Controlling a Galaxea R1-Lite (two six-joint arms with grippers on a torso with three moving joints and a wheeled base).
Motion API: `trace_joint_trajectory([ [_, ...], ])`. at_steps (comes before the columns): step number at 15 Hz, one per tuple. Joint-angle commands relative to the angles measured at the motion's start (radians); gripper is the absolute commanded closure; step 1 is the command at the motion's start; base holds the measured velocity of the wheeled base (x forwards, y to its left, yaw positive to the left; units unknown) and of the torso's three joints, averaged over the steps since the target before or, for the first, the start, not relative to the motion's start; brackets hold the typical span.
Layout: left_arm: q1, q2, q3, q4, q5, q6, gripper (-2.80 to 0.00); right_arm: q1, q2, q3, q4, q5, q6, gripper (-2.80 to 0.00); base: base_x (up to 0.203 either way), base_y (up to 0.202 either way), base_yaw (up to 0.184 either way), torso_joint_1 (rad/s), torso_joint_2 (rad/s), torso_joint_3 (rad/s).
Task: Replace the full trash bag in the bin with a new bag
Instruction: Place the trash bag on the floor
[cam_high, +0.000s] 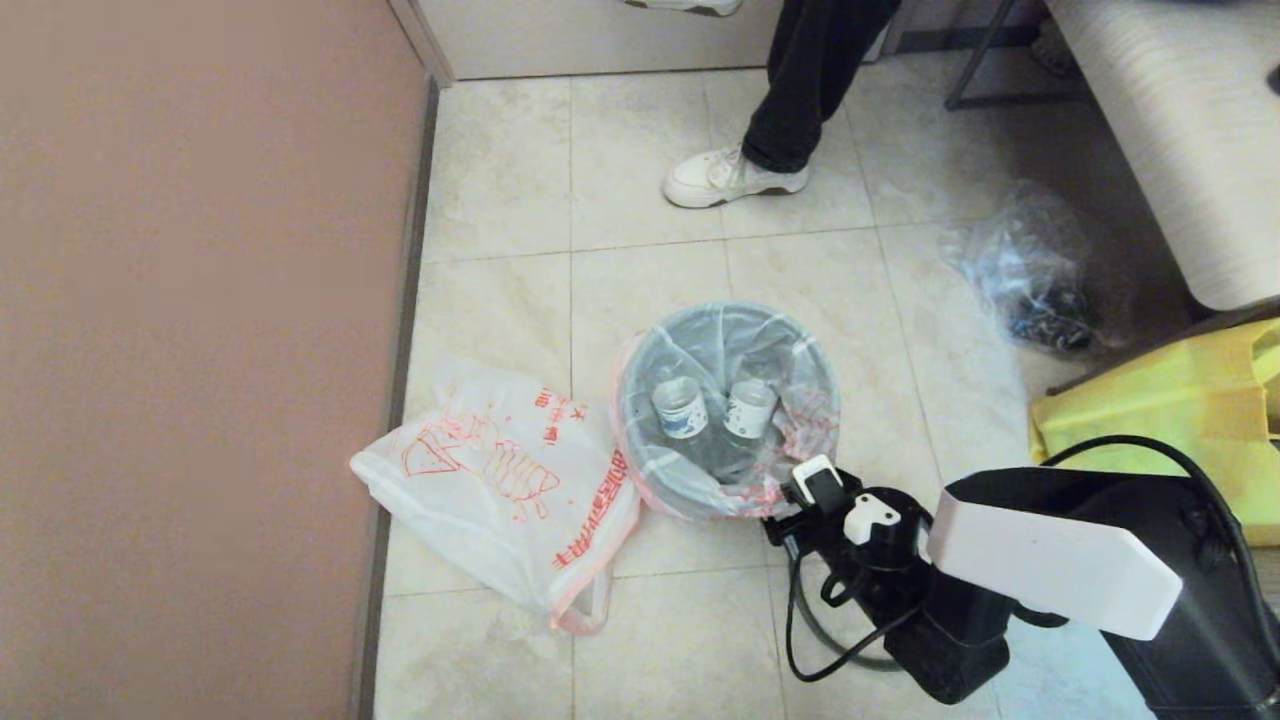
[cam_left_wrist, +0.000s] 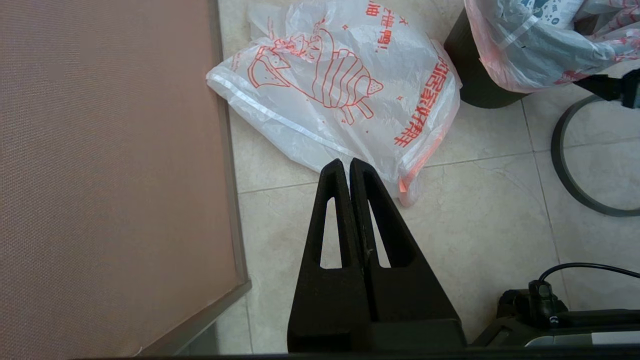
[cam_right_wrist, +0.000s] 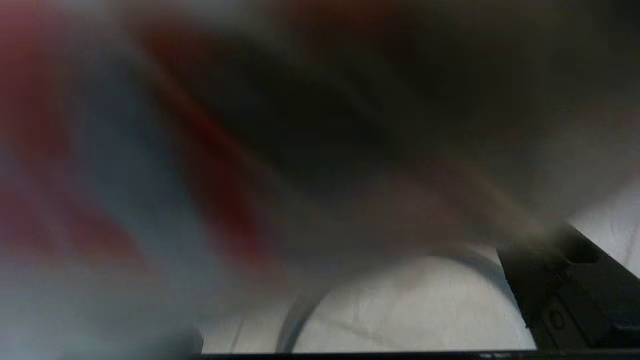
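Note:
The bin (cam_left_wrist: 475, 85) stands on the tiled floor, lined with the full trash bag (cam_high: 800, 420), whose edge is folded out over the top. Two clear bottles (cam_high: 682, 405) stand inside it. The bin's dark grey ring (cam_left_wrist: 562, 165) lies on the floor beside it. The new bag (cam_high: 500, 480), white with red print, lies flat to the bin's left. My right gripper (cam_high: 790, 505) is at the bin's near edge, pressed into the bag plastic, jaws wide, one finger (cam_right_wrist: 560, 280) showing. My left gripper (cam_left_wrist: 347, 162) is shut and empty above the floor by the new bag's near edge.
A brown wall panel (cam_high: 200, 350) runs along the left. A person's leg and white shoe (cam_high: 735, 175) stand beyond the bin. To the right are a clear plastic bag (cam_high: 1030, 265), a yellow fabric bag (cam_high: 1160, 410) and a pale bench (cam_high: 1180, 130).

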Motion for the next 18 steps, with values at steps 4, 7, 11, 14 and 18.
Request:
trace_joint_trajectory([
  [4, 0.000, 0.001, 0.000, 0.000, 0.000, 0.001, 0.00, -0.011, 0.005, -0.054, -0.009, 0.080, -0.005, -2.80, 0.000, 0.000, 0.000, 0.000, 0.00, 0.000],
  [7, 0.000, 0.001, 0.000, 0.000, 0.000, 0.001, 0.00, -0.054, -0.012, -0.053, -0.009, 0.188, 0.002, -2.80, 0.000, 0.000, 0.000, 0.000, 0.00, 0.000],
  [11, 0.000, 0.001, 0.000, 0.000, 0.000, 0.001, 0.00, -0.084, -0.036, -0.056, -0.009, 0.309, 0.000, 0.00, 0.000, 0.000, 0.000, 0.000, 0.00, 0.000],
  [14, 0.000, 0.001, 0.000, 0.000, 0.000, 0.001, 0.00, -0.083, -0.030, -0.059, -0.009, 0.321, -0.003, 0.00, 0.000, 0.000, 0.000, 0.000, 0.00, 0.000],
  [18, 0.000, 0.001, 0.000, 0.000, 0.000, 0.001, 0.00, -0.086, -0.028, -0.055, -0.009, 0.339, -0.003, 0.00, 0.000, 0.000, 0.000, 0.000, 0.00, 0.000],
])
